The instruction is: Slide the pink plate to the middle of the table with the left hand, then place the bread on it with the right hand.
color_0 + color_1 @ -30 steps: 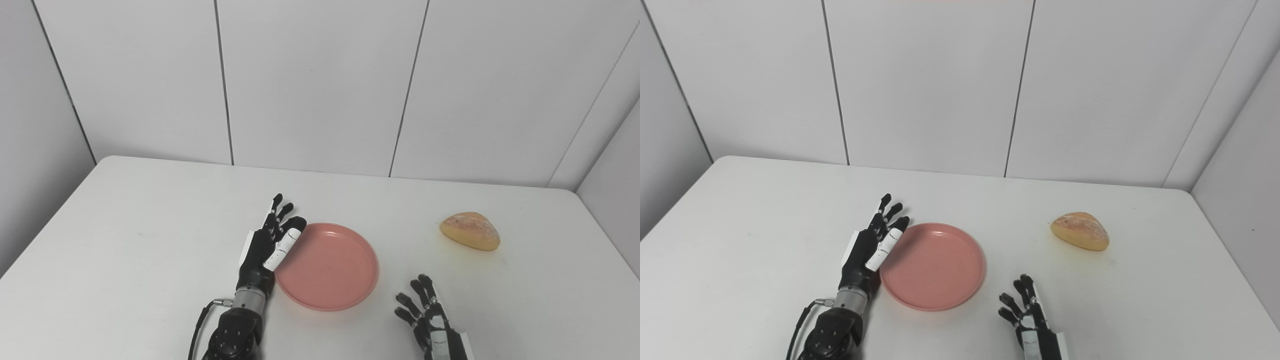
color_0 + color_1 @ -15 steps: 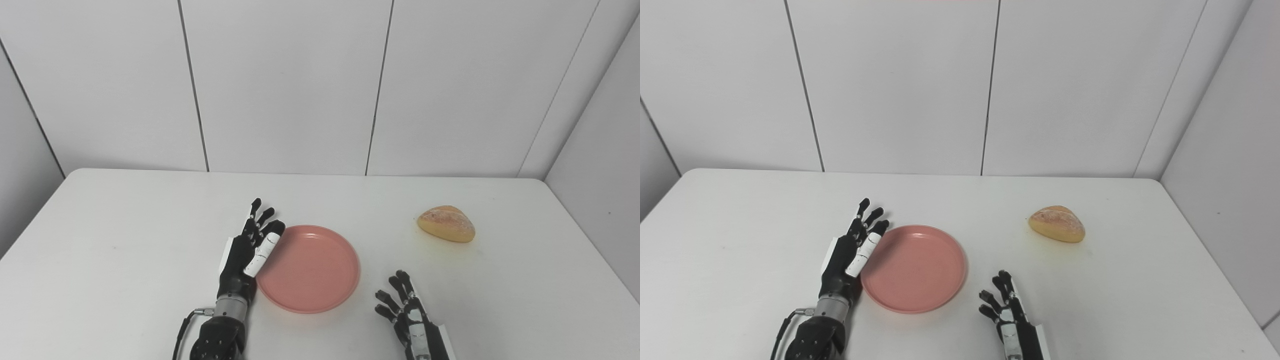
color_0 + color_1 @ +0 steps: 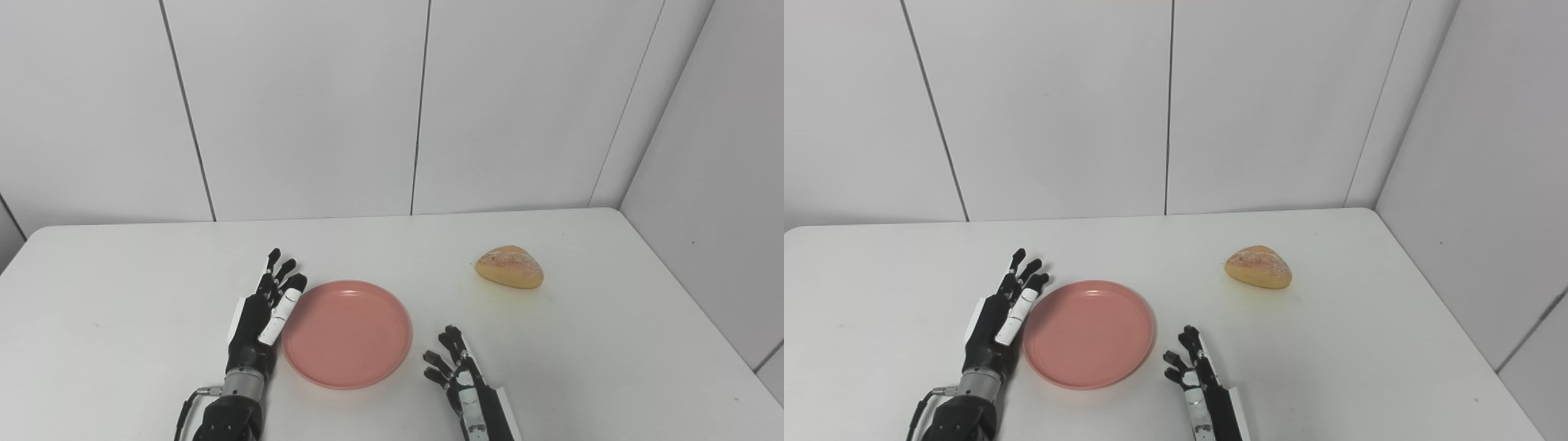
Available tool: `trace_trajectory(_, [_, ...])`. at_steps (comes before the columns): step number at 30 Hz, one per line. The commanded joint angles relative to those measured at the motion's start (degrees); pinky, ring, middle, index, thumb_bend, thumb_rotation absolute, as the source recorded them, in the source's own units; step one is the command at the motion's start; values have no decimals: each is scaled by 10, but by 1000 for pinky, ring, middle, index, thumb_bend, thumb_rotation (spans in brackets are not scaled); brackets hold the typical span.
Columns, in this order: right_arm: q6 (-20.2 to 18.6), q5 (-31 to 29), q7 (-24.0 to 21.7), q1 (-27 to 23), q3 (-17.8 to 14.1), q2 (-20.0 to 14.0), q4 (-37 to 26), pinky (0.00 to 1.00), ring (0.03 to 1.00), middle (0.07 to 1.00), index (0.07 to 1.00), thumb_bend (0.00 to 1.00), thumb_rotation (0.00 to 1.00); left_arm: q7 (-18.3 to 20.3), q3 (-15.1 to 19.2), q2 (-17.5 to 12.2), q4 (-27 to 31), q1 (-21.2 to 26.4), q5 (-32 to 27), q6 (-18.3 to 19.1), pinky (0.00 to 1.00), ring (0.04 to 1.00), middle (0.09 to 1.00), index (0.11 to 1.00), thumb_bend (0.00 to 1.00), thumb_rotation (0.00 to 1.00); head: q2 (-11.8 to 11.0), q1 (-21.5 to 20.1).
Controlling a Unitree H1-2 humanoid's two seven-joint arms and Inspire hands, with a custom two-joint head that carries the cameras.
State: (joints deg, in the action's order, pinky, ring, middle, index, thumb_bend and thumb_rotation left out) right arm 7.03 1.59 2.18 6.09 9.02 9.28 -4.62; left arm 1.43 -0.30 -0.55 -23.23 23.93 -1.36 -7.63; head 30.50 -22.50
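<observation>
- Our left hand (image 3: 264, 309) stands on its edge along the left rim of the plate (image 3: 346, 334), fingers stretched out and spread, holding nothing. It looks to be touching the rim or just beside it; we cannot tell which.
- The plate sits on the table (image 3: 122, 306) towards the near edge, roughly midway between the table's left and right sides. We judge the slide to be done or very nearly so.
- The plate is bare, so the second half of the task is not yet begun.
- The bread (image 3: 509, 267) rests on the table to the far right of the plate, well apart from it and from both hands.
- Our right hand (image 3: 456, 376) hangs near the table's front edge, just right of the plate and not touching it. Its fingers are apart and a little curled, with nothing in them.
- What is left, as we judge it: draw the left hand clear of the rim, reach the right hand out to the far right for the bread, grasp it, carry it back and set it on the plate.
</observation>
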Motion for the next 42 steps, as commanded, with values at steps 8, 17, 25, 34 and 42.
trace_trajectory(8, [2, 18, 9, -12, 19, 24, 27, 826, 829, 941, 952, 827, 1000, 31, 13, -18, -30, -12, -30, -8, 925, 886, 949, 1000, 742, 704, -1, -34])
trace_trajectory(17, [5, 14, 7, -4, 18, 16, 20, 840, 833, 950, 957, 825, 1000, 25, 7, -10, -22, -21, -19, -6, 924, 882, 942, 1000, 742, 717, -7, 2])
trace_trajectory(25, [20, 30, 15, 10, 12, 0, 4, 839, 857, 928, 948, 818, 1000, 15, 1, 3, 0, -34, -14, -6, 919, 894, 936, 1000, 766, 705, -12, 26])
trace_trajectory(34, [92, 150, 61, 17, 11, -11, -17, 777, 837, 860, 914, 715, 1000, 7, 6, 5, -12, -36, -15, -19, 929, 896, 933, 1000, 774, 691, -26, 50])
trace_trajectory(42, [115, 268, 104, 19, 13, -28, -71, 762, 823, 850, 877, 777, 1000, -7, 13, 9, -20, -27, -13, -25, 910, 883, 928, 1000, 771, 691, -36, 58])
